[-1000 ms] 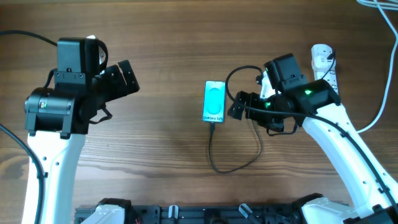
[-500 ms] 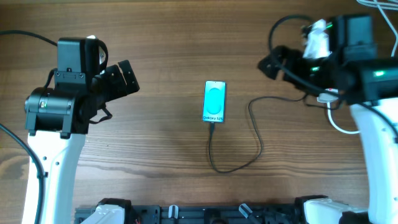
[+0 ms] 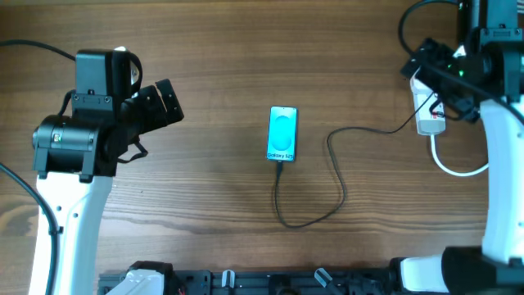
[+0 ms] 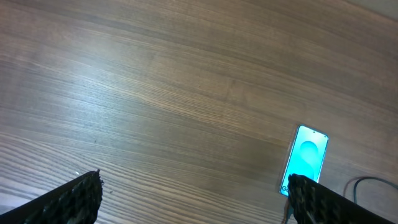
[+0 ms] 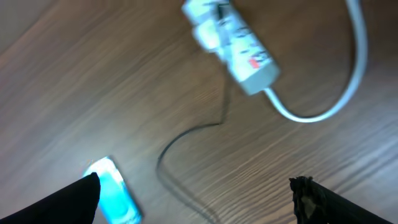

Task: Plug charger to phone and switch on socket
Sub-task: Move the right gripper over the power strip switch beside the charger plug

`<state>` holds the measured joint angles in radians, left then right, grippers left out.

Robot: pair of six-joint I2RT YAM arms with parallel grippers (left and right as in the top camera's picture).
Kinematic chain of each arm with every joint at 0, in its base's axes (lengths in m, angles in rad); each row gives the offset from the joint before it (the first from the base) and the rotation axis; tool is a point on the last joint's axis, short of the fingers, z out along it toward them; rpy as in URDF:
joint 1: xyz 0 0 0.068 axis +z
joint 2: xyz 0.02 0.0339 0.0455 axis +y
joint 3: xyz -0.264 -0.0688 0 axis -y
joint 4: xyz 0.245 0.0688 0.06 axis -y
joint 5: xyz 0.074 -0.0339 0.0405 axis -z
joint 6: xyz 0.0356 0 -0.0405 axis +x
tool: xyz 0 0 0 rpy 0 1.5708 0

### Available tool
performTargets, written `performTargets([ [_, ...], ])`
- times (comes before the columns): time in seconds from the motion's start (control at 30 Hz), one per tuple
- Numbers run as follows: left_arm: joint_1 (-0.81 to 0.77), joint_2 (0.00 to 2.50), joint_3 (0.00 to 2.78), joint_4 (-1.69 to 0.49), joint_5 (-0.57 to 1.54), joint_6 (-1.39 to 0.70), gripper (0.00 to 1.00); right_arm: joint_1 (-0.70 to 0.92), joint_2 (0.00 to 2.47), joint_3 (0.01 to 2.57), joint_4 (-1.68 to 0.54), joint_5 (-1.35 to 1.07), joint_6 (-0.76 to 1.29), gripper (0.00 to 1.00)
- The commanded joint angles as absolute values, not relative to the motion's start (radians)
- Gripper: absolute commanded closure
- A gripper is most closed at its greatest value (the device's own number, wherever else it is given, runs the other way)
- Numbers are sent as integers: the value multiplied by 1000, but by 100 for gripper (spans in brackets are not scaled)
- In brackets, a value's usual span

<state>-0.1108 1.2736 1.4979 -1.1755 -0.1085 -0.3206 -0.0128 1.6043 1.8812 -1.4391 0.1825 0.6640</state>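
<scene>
Overhead: the small rectangular cyan-screened phone (image 3: pixel 282 133) lies in the middle of the brown wooden table (image 3: pixel 229 57). The thin black charger cable (image 3: pixel 342 190) loops from its lower edge towards the white elongated power-strip socket (image 3: pixel 431 121) at far right (partly under the right arm).

Left wrist: the left gripper (image 4: pixel 194 180) gapes empty, the phone beside its right finger.

Right wrist: the right gripper (image 5: pixel 196 180) is spread wide, holding nothing, over the blurred socket.

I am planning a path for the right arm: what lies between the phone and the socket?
In the overhead view, only the charger, a thin black cable, lies between the phone and the socket; the table there is otherwise bare.
</scene>
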Motion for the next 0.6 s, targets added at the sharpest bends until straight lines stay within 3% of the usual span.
performTargets([
  [0.0, -107, 1278, 1498, -1176, -125, -323, 0, -74, 1705, 1856, -1399, 284, 727, 0],
  [0.23, -107, 1278, 1498, -1176, -125, -323, 0, -367, 1848, 1856, -1251, 128, 633, 0],
  [0.57, -107, 1278, 1498, -1176, -125, -323, 0, -426, 2078, 1856, -1089, 106, 579, 0],
])
